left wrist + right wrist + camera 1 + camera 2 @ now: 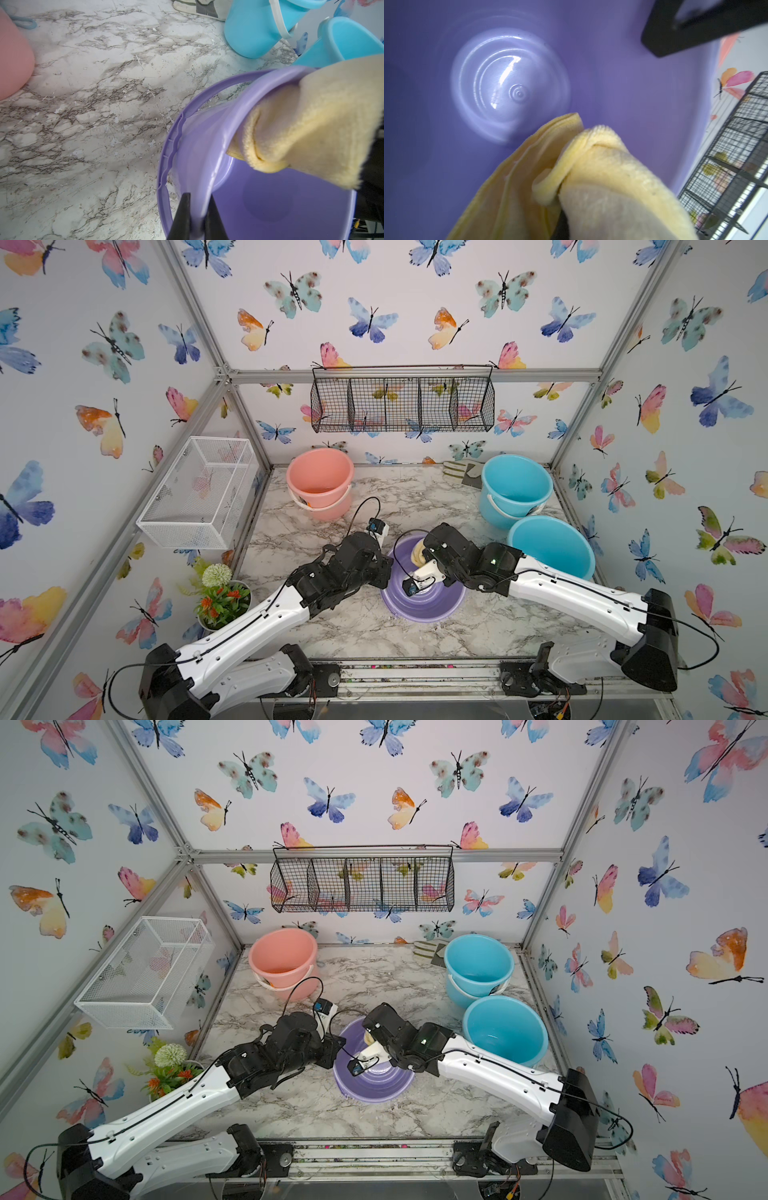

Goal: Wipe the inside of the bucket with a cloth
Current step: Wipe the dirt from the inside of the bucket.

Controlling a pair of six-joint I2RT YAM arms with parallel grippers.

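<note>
The purple bucket (pixel 432 601) (pixel 374 1088) stands upright on the marble table, its mouth facing up. My left gripper (pixel 198 200) is shut on the bucket's rim wall (pixel 209 149), one finger inside and one outside. The pale yellow cloth (pixel 417 553) (pixel 311 124) (pixel 602 166) is bunched inside the bucket against its side wall, near the rim. My right gripper (pixel 564 224) is shut on the cloth, which wraps over and hides most of its fingers. In both top views the right wrist covers part of the bucket's mouth.
At the back left stands a pink bucket (pixel 320 481). Two blue buckets (pixel 515 489) (pixel 550 547) stand at the back right, with a glove (pixel 461 472) beside them. A black wire basket (pixel 401 404) hangs on the back wall, a white one (pixel 199 493) on the left wall. A potted plant (pixel 220 597) stands at the left.
</note>
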